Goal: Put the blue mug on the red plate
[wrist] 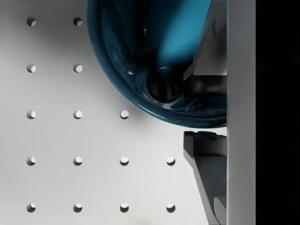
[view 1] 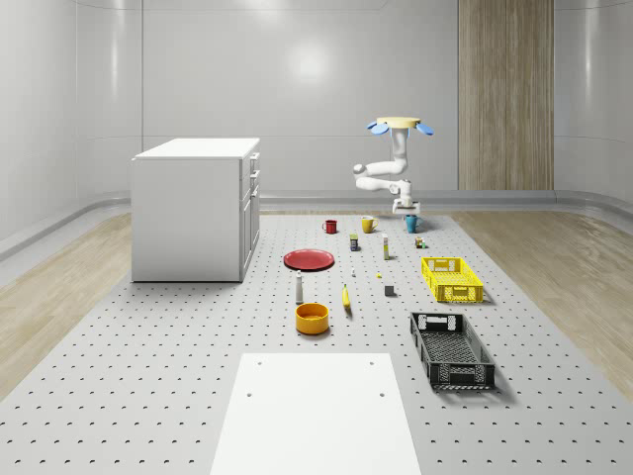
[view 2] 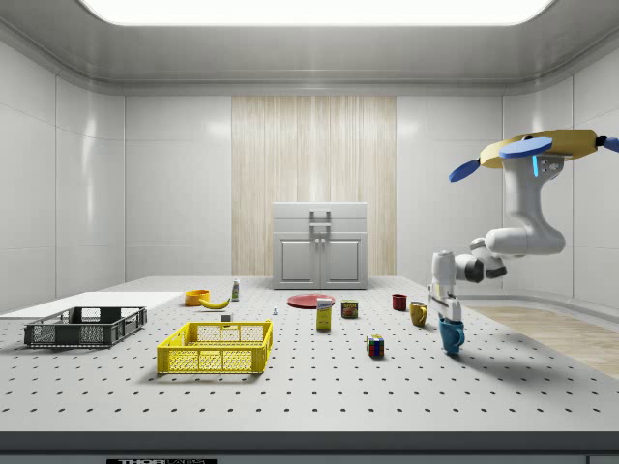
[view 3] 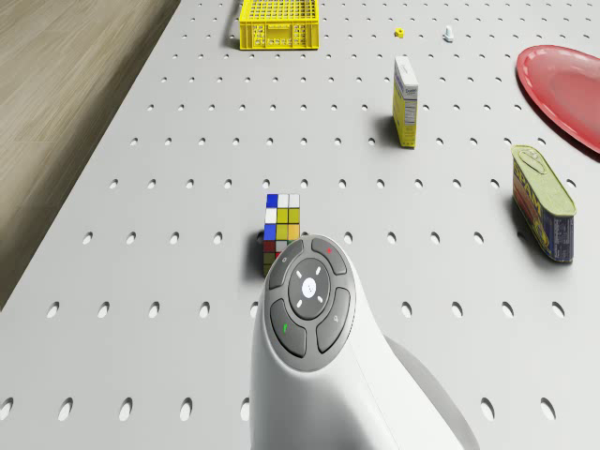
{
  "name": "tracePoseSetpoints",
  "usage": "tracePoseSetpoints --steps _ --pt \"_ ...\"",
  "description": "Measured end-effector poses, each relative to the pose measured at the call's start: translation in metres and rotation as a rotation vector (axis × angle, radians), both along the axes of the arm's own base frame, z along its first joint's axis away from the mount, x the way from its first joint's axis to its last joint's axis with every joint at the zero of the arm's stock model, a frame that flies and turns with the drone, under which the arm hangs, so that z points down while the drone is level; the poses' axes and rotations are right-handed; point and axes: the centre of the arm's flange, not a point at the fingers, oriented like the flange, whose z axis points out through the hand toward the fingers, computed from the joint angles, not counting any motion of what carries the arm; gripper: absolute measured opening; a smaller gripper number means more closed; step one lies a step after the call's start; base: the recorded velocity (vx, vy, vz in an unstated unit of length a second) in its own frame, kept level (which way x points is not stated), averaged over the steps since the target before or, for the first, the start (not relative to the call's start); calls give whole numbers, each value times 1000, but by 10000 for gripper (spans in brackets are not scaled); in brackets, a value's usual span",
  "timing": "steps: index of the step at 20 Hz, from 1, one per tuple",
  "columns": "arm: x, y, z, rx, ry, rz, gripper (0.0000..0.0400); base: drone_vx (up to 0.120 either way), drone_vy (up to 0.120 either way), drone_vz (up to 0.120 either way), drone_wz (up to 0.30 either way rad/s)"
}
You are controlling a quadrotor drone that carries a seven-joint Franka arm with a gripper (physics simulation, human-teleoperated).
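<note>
Walls were glossy grey panels with one wood-slat panel (view 1: 505, 94). White cabinet (view 1: 195, 208) stood on the perforated grey tabletop (view 1: 148, 376). Wood floor (view 1: 59, 287) ran alongside.

A bare test lab: pale wall panels surround a perforated tabletop (view 1: 148, 376) bearing a white cabinet (view 1: 196, 208).

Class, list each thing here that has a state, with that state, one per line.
Drone: hovering above the blue mug.
Claw: at the blue mug, one finger inside the rim, one outside.
Blue mug: upright on the table, not on the plate.
Red plate: flat, nothing on it.
Yellow mug: upright.
Red mug: upright.
Banana: lying flat.
</note>
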Motion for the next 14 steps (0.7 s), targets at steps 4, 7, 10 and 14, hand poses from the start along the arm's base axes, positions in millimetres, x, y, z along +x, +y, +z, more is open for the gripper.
tracePoseSetpoints --steps 4,7,10,14 --pt "0 0 -9 0 0 0 101 120 -120 120 0" --pt "0 0 -12 0 0 0 100 120 -120 120 0" --pt "0 0 -14 0 0 0 100 120 -120 120 0" --pt "0 0 -15 0 0 0 100 120 -120 120 0"
